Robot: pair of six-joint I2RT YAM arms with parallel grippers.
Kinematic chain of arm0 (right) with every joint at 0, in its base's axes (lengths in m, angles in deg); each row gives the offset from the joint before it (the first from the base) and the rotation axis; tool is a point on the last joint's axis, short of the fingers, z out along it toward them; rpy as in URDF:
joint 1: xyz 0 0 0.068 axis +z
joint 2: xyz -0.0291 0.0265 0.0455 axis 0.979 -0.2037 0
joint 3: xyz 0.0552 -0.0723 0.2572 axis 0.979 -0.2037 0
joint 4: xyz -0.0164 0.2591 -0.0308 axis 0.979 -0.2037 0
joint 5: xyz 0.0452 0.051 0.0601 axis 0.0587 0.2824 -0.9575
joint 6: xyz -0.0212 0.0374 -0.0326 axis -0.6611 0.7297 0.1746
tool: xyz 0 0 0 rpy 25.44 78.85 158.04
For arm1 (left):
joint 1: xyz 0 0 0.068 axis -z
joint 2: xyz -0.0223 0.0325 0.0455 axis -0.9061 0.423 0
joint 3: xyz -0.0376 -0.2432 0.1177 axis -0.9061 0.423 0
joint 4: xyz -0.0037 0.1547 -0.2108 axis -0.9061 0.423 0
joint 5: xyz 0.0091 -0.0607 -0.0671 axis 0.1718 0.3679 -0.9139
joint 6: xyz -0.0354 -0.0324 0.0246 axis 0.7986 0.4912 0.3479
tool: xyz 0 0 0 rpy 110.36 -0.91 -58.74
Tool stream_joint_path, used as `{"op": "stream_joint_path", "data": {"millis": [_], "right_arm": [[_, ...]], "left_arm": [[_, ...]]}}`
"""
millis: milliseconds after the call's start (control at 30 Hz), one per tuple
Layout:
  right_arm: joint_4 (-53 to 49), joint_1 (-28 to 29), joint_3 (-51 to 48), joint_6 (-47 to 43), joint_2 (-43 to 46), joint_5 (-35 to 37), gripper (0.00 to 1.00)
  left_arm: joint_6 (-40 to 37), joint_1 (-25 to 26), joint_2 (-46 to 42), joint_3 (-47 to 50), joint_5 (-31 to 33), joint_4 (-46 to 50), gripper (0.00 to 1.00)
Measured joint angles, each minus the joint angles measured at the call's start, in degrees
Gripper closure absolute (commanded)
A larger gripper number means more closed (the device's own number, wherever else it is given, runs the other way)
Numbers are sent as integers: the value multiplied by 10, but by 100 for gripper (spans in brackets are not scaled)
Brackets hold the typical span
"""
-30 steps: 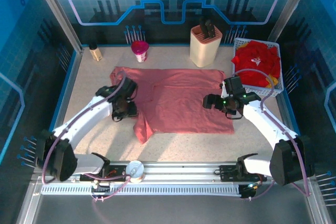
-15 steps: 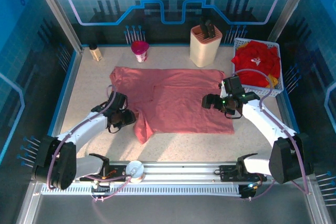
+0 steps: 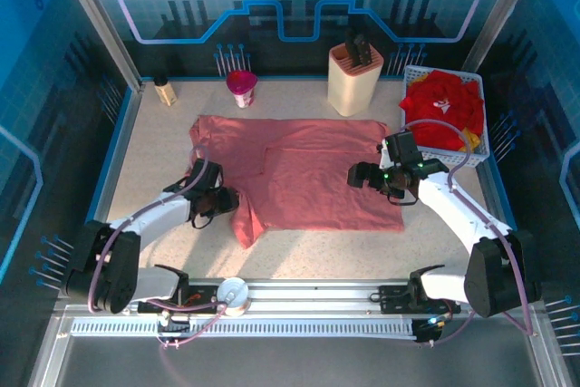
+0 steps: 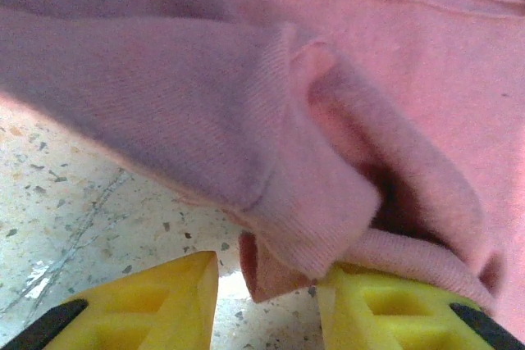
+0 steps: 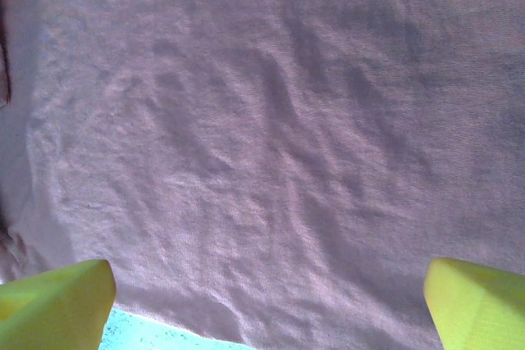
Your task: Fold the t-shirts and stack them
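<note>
The pink tee (image 3: 308, 169) lay spread on the counter (image 3: 154, 151) with only its far side turned in. Nothing was stacked, and red tees (image 3: 441, 106) sat in the basket (image 3: 417, 71). Left fingers (image 4: 164, 293) stood partly apart at the bunched sleeve, while right fingers (image 5: 57, 305) hung spread wide over the cloth.

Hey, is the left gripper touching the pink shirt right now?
Touching. In the left wrist view, the pink shirt's folded edge lies on one finger of the left gripper; the other finger stands clear of it.
</note>
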Motion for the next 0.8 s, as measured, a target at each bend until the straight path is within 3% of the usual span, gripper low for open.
{"op": "stream_joint_path", "data": {"millis": [267, 533, 800], "right_arm": [[0, 0, 0, 0, 0, 0, 3], [0, 0, 0, 0, 0, 0, 3], [0, 0, 0, 0, 0, 0, 3]], "left_arm": [[-6, 0, 31, -13, 0, -8, 68], [-15, 0, 31, -32, 2, -6, 88], [-12, 0, 32, -55, 6, 42, 100]]}}
